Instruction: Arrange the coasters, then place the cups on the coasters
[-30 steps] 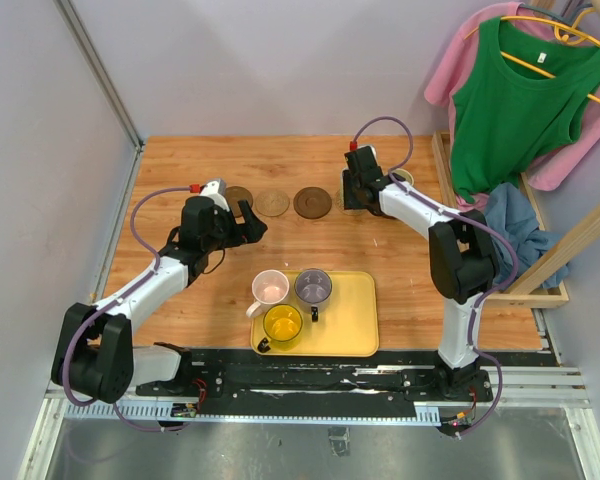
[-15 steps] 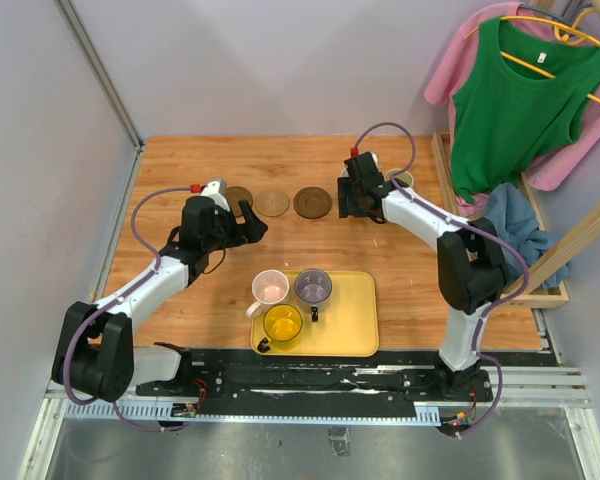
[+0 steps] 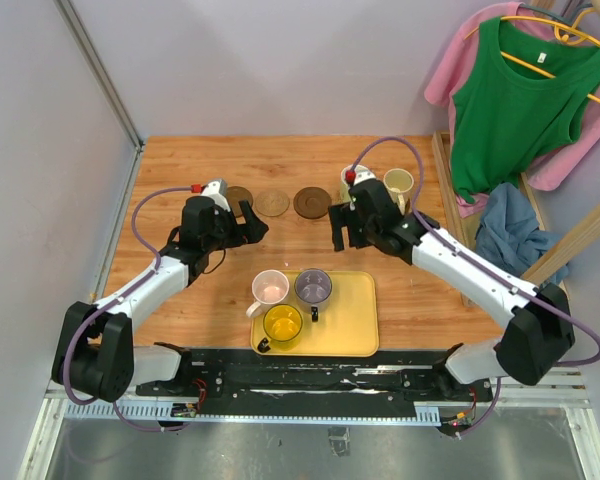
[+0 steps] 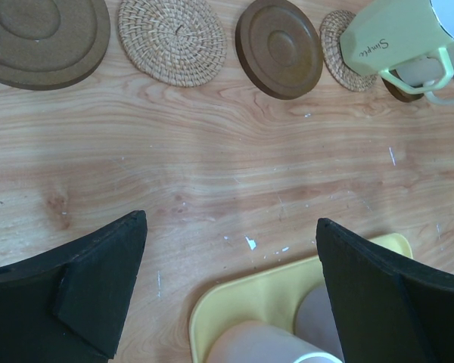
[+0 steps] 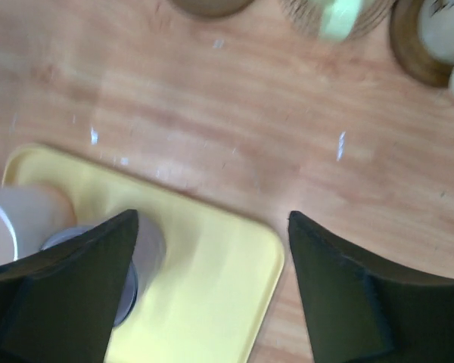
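Observation:
Three bare coasters lie in a row: dark brown (image 3: pixel 239 195), tan woven (image 3: pixel 272 203) and dark brown (image 3: pixel 312 202). To their right, a pale green cup (image 3: pixel 352 182) stands on a woven coaster (image 4: pixel 334 47). Beside it, a cream cup (image 3: pixel 398 184) stands on a dark coaster (image 5: pixel 411 53). Pink (image 3: pixel 270 287), purple (image 3: pixel 313 287) and yellow (image 3: pixel 282 324) cups stand on the yellow tray (image 3: pixel 355 325). My right gripper (image 3: pixel 345 240) hangs open and empty over the tray's far right corner (image 5: pixel 242 249), near the purple cup (image 5: pixel 147 246). My left gripper (image 3: pixel 257 222) is open and empty in front of the coaster row.
Clothes hang on a wooden rack (image 3: pixel 570 240) at the right edge, with a blue cloth (image 3: pixel 515 225) draped low. A grey wall panel (image 3: pixel 100 180) borders the table's left side.
My right gripper has opened and pulled back from the pale green cup toward the tray. That cup now stands alone on its coaster. The left arm has not moved.

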Motion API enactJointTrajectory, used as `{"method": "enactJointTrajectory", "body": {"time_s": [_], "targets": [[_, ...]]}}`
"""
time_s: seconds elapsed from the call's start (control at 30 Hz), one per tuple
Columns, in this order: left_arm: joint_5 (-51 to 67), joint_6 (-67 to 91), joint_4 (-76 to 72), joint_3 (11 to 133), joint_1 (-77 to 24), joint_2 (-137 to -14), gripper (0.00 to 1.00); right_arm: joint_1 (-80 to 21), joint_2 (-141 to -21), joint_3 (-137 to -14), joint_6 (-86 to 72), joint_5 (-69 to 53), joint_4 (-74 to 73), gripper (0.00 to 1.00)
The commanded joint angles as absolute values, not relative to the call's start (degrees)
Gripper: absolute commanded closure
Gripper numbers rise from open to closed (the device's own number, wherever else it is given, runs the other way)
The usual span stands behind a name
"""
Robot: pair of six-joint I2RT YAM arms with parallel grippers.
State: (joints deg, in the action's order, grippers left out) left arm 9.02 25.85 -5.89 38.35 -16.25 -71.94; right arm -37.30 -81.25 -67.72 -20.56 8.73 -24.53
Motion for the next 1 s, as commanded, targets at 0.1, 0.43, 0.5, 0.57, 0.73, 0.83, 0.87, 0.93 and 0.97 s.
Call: {"method": "enactJointTrajectory", "body": {"time_s": [0.1, 0.43, 0.5, 0.57, 0.73, 0.83, 0.87, 0.93, 0.97], "targets": [[9.97, 25.19, -6.07, 37.23, -16.26, -70.49, 0.03, -49.24, -75.64, -62.70, -27.86, 9.82, -34.79, 0.01], [10.72, 26.03, -5.80, 34.56, -16.26, -69.83, 0.03, -54.79, -74.76, -58.53, -29.52, 4.40, -33.51, 0.02], [10.65, 26.13, -5.88, 34.42, -16.25, -69.83, 0.03, -55.62, -75.68, -58.60, -29.28, 3.47, -33.36, 0.01], [10.68, 26.18, -5.89, 34.37, -16.26, -69.92, 0.03, -56.32, -76.71, -58.93, -29.10, 2.66, -33.08, 0.01], [10.81, 26.00, -6.03, 34.07, -16.25, -69.86, 0.03, -57.58, -77.99, -58.86, -29.16, 1.51, -32.28, 0.01], [10.96, 25.89, -6.29, 33.78, -16.22, -70.01, 0.03, -57.87, -78.67, -58.30, -29.41, 0.99, -32.01, 0.01], [11.10, 25.93, -6.42, 33.61, -16.25, -70.06, 0.03, -57.96, -78.93, -58.01, -29.51, 0.63, -31.73, 0.02], [11.35, 26.06, -6.94, 33.24, -16.26, -70.12, 0.03, -58.20, -79.66, -57.51, -29.83, 0.05, -31.12, 0.01], [11.54, 26.16, -7.16, 33.00, -16.26, -70.18, 0.03, -58.25, -80.13, -57.30, -29.88, -0.12, -30.85, 0.02]]}}
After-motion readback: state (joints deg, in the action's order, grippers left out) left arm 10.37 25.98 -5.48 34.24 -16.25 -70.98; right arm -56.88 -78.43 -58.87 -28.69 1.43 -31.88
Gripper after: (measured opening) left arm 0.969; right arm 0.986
